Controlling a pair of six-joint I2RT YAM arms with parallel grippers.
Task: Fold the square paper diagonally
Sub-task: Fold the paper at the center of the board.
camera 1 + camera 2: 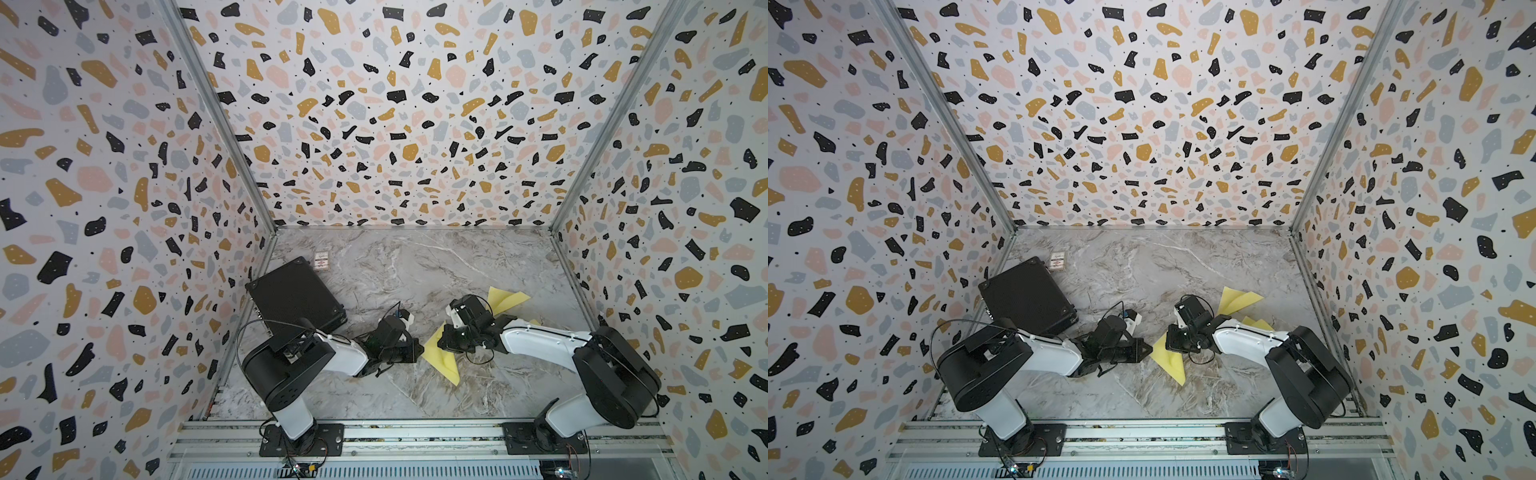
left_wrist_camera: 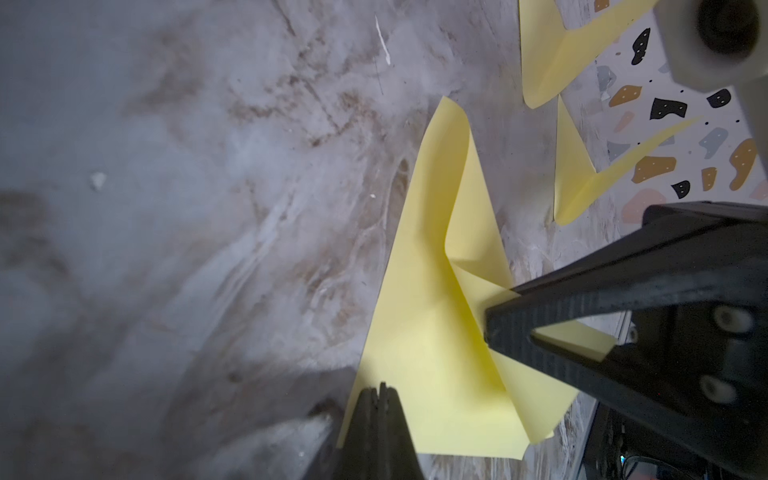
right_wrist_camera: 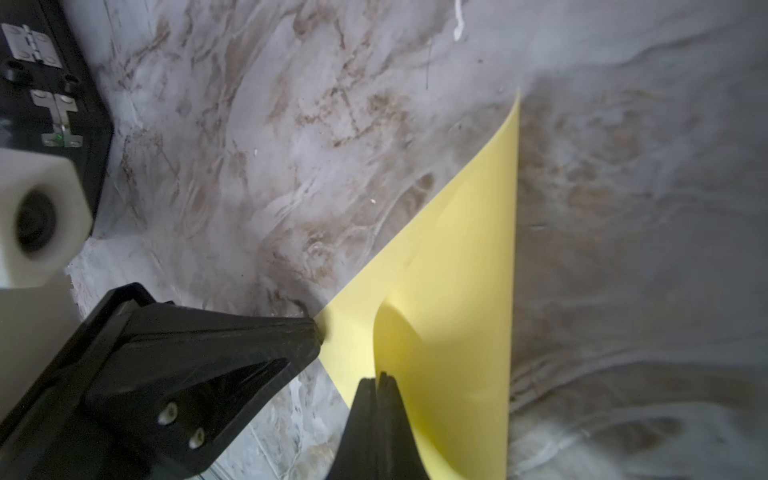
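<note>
Black case [image 1: 296, 298]: lies flat at the left of the grey marbled tabletop [image 1: 415, 266] in both top views, one corner toward the back wall; its metal hinges show at the upper left of the right wrist view [image 3: 50, 83]
Small card [image 1: 322, 261]: a pale printed rectangle just beyond the case's far corner, lettering too small to read
Left gripper [image 1: 419, 351]: lower centre of a top view, fingers [image 2: 379, 399] clenched with no gap between them; its tip is at the left corner of the yellow paper, and whether it pinches the sheet or only touches it cannot be told
Yellow paper [image 1: 444, 356]: the square sheet, at the centre of the tabletop between the two grippers, partly folded over itself; in the left wrist view [image 2: 432, 332] one layer curls up off the layer beneath and the fold is loose, not flattened
Right gripper [image 1: 441, 337]: just right of the left one in a top view, fingers [image 3: 382, 395] clenched on the raised, curled flap of the paper, seen in the left wrist view [image 2: 496, 328] biting that flap
Other yellow sheets: folded triangular pieces lie at the right of the tabletop, one behind the right arm [image 1: 505, 300], another nearly hidden by that arm [image 2: 575, 174]
Walls [image 1: 124, 166]: terrazzo pattern on three sides
</note>
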